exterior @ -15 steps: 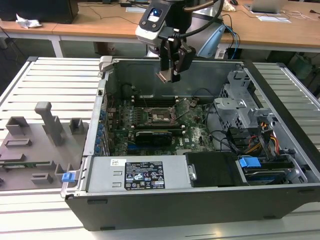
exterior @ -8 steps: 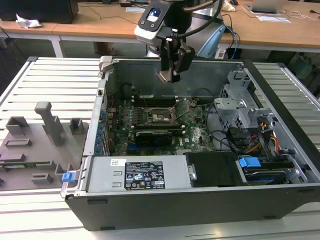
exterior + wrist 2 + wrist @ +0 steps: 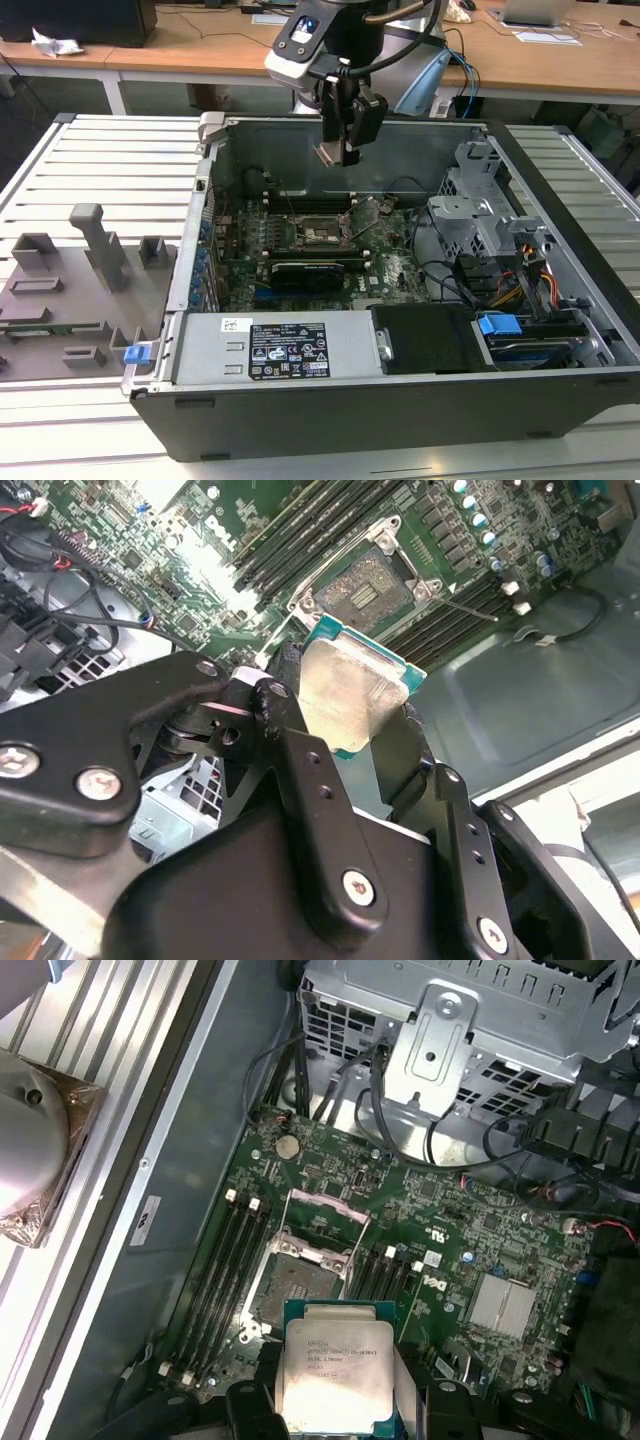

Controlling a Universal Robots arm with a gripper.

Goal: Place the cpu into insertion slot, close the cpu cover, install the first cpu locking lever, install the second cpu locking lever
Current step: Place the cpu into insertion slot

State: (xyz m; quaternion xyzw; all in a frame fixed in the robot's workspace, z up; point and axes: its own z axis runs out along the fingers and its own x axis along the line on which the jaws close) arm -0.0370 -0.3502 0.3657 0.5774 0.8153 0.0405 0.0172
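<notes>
My gripper (image 3: 343, 150) hangs inside the open computer case, above the motherboard, shut on the cpu (image 3: 326, 153). In both wrist views the cpu (image 3: 345, 695) (image 3: 333, 1375), silver-topped with a green edge, sits clamped between the black fingers (image 3: 290, 695). The insertion slot (image 3: 322, 233) (image 3: 368, 588) (image 3: 298, 1288) lies below it with its dark pin grid bare. The cpu cover (image 3: 326, 1208) stands swung up at one edge of the slot. A thin lever rod (image 3: 468, 606) sticks out beside the socket.
Long black memory slots (image 3: 225, 1270) flank the socket. A black card (image 3: 305, 270) lies nearer the power supply (image 3: 280, 350). A metal drive cage (image 3: 480, 205) and cables (image 3: 455, 280) stand at the exterior view's right. A grey fixture plate (image 3: 70, 285) lies outside the case.
</notes>
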